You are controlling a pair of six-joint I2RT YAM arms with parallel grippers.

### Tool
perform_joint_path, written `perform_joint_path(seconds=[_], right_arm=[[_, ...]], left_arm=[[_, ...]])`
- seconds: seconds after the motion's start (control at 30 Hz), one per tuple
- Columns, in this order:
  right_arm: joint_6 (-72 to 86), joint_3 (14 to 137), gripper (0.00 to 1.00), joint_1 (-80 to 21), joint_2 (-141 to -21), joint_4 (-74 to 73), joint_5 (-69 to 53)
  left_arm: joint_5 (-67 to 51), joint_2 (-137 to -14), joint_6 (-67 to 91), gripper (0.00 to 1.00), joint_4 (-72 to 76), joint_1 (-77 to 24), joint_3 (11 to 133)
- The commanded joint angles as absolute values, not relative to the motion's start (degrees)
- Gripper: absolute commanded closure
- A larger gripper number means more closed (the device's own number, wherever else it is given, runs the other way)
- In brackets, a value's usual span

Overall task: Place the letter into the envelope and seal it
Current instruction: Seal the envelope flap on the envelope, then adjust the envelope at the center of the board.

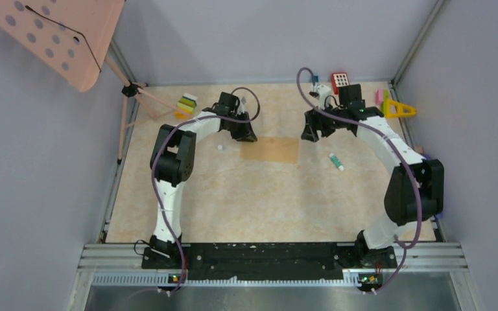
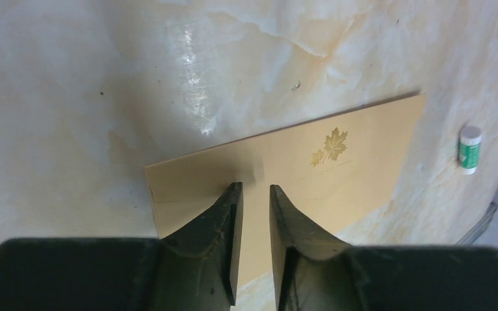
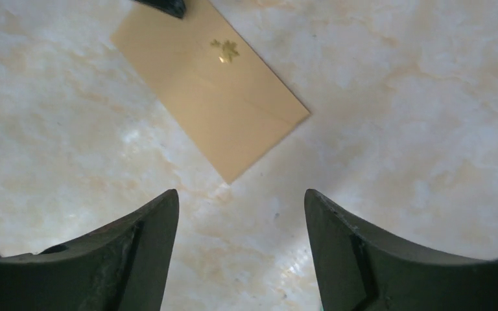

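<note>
1. Near the middle of the desk point(image 1: 233, 207), a little toward its far side, the envelope point(image 1: 271, 149) lay flat between the two arms, showing as a plain tan rectangle.
2. On its upper face was a small gold maple-leaf mark point(image 2: 335, 143), also seen from the right wrist point(image 3: 228, 49).
3. The left pincer point(image 2: 254, 188) was above the envelope point(image 2: 298, 168) near one short end, its fingers parted by only a narrow slit with nothing between them (whether the tips touched the paper I cannot tell).
4. From overhead, the left pincer point(image 1: 246, 133) sat at the envelope's left edge.
5. The right pincer point(image 3: 241, 191) was spread wide and held nothing; it hung over bare desk just short of a corner of the envelope point(image 3: 211, 91).
6. From overhead, the right pincer point(image 1: 314, 129) stood just right of the envelope, apart from it.
7. A white-and-green glue stick point(image 1: 336, 162) lay on the desk to the right of the envelope, clear of it, and showed in the left wrist view too point(image 2: 469, 149).
8. A pink perforated stand point(image 1: 65, 32) leaned in at the far left.
</note>
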State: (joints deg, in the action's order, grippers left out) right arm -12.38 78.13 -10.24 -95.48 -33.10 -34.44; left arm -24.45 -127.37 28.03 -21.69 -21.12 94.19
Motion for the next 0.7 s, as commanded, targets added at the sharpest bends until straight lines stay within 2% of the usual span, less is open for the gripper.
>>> perform_joint_path(seconds=[0.0,0.07,0.17,0.53,0.67], right_arm=[[-24.48,68.08,0.23,-15.76,-87.71,-18.59,-17.65],[-24.97,66.39,0.21,-16.38,-86.58,-16.49,-16.14],[-24.63,67.18,0.2,-16.27,-86.54,-17.06,-15.74],[-24.64,70.11,0.21,-7.99,-82.68,-23.73,-18.27],[-24.94,67.77,0.21,-7.76,-79.4,-23.47,-17.6]], left_arm=[[-28.6,-124.19,35.11,0.66,-15.85,-21.06,92.09],[-29.72,-124.55,34.09,0.58,-16.23,-21.77,93.82],[-31.81,-125.05,33.73,0.56,-16.28,-22.23,95.28],[-30.65,-119.41,27.9,0.53,-17.99,-21.97,91.64],[-31.25,-117.52,18.9,0.52,-26.8,-21.02,93.56]])
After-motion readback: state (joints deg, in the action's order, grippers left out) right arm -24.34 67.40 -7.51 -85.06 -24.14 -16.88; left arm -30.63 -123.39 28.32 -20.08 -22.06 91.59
